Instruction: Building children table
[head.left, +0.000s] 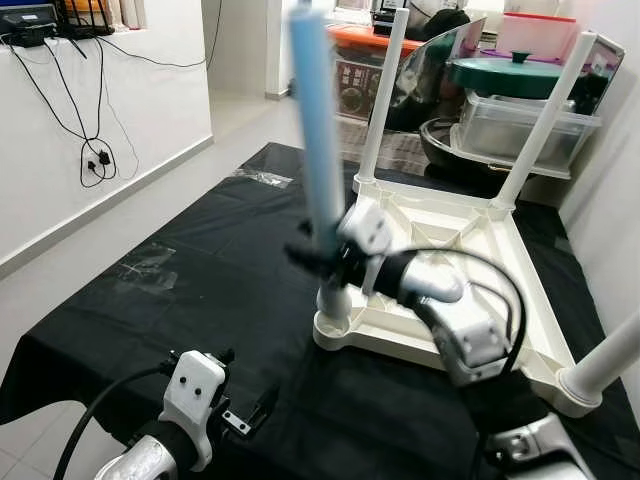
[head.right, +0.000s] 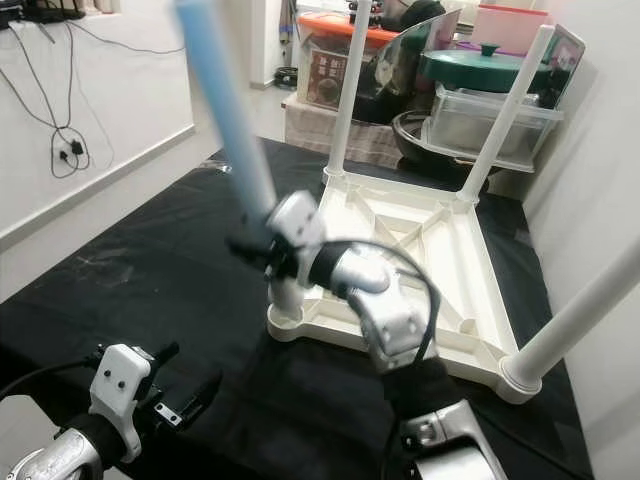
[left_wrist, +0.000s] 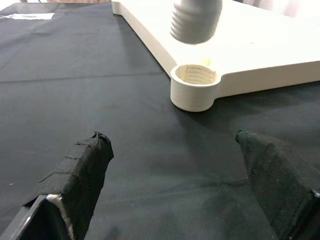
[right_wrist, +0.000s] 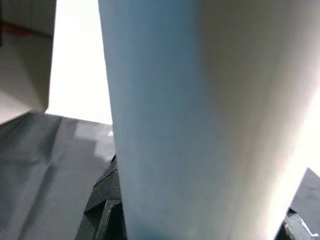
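Observation:
An upturned white table top (head.left: 450, 250) lies on a black cloth (head.left: 190, 270) with three white legs standing up from its corners. My right gripper (head.left: 325, 255) is shut on a light blue leg (head.left: 318, 130), held nearly upright. Its grey threaded end (left_wrist: 196, 20) hangs just above the empty threaded corner socket (left_wrist: 194, 86) at the near left corner. The blue leg (right_wrist: 200, 120) sits close against the right wrist camera. My left gripper (left_wrist: 180, 165) stands open low over the cloth, short of that socket, with nothing between its fingers.
Plastic storage boxes (head.left: 520, 120) and a green-lidded pot (head.left: 510, 70) stand behind the table top. A white wall with hanging cables (head.left: 90, 150) runs along the left. A right wall lies close to the table's right side. Bare black cloth stretches to the left.

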